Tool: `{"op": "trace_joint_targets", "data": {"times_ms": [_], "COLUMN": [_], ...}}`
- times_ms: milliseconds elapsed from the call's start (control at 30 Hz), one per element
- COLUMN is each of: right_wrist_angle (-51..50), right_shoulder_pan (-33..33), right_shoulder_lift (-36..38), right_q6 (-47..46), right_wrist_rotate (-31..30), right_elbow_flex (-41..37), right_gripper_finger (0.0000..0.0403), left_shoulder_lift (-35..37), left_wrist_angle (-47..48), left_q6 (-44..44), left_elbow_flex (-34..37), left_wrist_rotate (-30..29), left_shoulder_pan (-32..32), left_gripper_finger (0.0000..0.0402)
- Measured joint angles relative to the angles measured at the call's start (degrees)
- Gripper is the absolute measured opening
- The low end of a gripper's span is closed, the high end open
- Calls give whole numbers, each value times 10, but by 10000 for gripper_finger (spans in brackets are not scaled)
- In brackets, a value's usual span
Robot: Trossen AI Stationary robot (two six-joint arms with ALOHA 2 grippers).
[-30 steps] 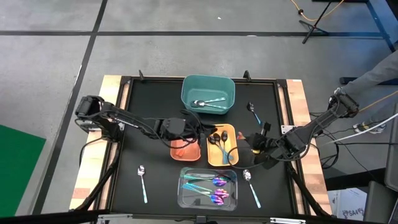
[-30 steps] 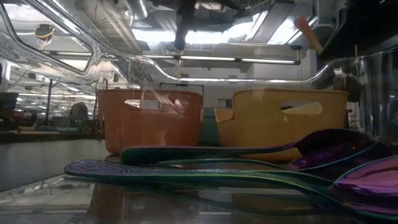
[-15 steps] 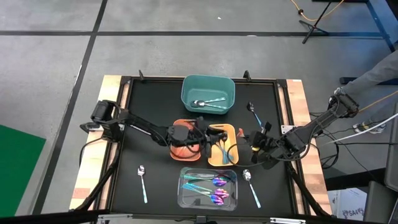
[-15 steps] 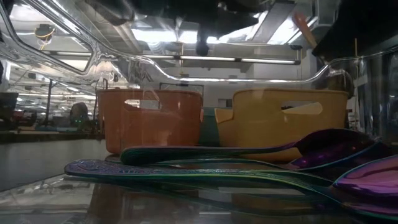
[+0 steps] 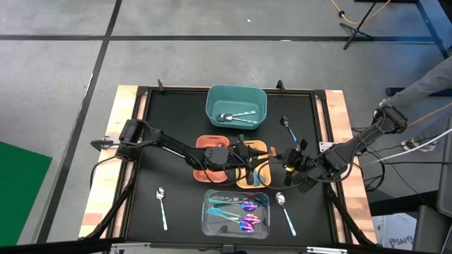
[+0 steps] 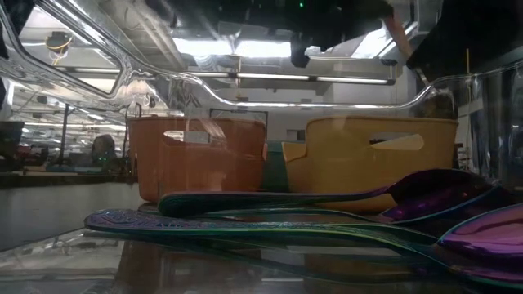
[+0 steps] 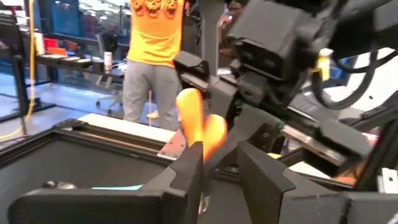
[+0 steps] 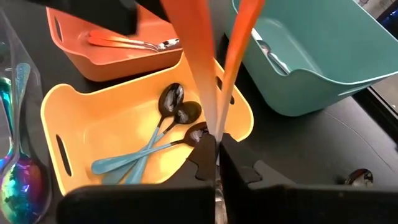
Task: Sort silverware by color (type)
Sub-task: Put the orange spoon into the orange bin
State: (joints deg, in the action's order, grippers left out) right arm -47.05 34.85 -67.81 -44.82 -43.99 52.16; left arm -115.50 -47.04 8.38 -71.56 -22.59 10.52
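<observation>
Two orange-handled utensils (image 8: 199,68) stick out past my right gripper (image 8: 217,149), which is shut on them beside the yellow bin's (image 5: 263,182) right edge. My left gripper (image 7: 224,177) reaches level over the yellow bin toward them and stands open. The orange handles (image 7: 189,112) rise just beyond one of its fingers. In the yellow bin lie black-headed spoons (image 8: 177,115) with teal handles. An orange-handled utensil (image 8: 124,42) lies in the orange bin (image 5: 205,143). My right gripper pinches both utensils together where the orange handles narrow (image 8: 214,127), between its two fingers. The handles fan out past the fingertips, clear of the bins. My left gripper: the handles stand close to one finger (image 7: 186,174); whether they touch it I cannot tell.
The teal bin (image 5: 212,113) at the far side holds silver-headed spoons with teal handles. A clear bin (image 5: 212,226) at the near side holds iridescent spoons. Loose spoons lie on the black mat at near left (image 5: 162,204), near right (image 5: 284,210) and far right (image 5: 287,128).
My left gripper has gone toward the table's right edge, from over the orange bin to over the yellow bin, sinking a little and rolling about its own line, and has closed in on my right gripper. The right gripper has stayed in place with the utensils.
</observation>
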Motion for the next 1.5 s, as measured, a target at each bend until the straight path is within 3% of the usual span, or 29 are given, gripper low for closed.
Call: {"op": "trace_joint_targets", "data": {"times_ms": [1000, 1167, 1500], "right_wrist_angle": [19, 69, 116], "right_shoulder_pan": [0, 0, 0], "right_shoulder_lift": [0, 0, -5], "right_q6": [36, 136, 442], "right_wrist_rotate": [0, 1, -3], "right_elbow_flex": [0, 0, 0], "right_gripper_finger": [0, 0, 0], "left_shoulder_lift": [3, 33, 162], "left_wrist_angle": [17, 96, 401], "left_q6": [1, 24, 134], "left_elbow_flex": [-7, -7, -7], "left_wrist_rotate": [-16, -16, 40], "left_shoulder_pan": [1, 1, 0], "left_gripper_finger": [93, 93, 93]}}
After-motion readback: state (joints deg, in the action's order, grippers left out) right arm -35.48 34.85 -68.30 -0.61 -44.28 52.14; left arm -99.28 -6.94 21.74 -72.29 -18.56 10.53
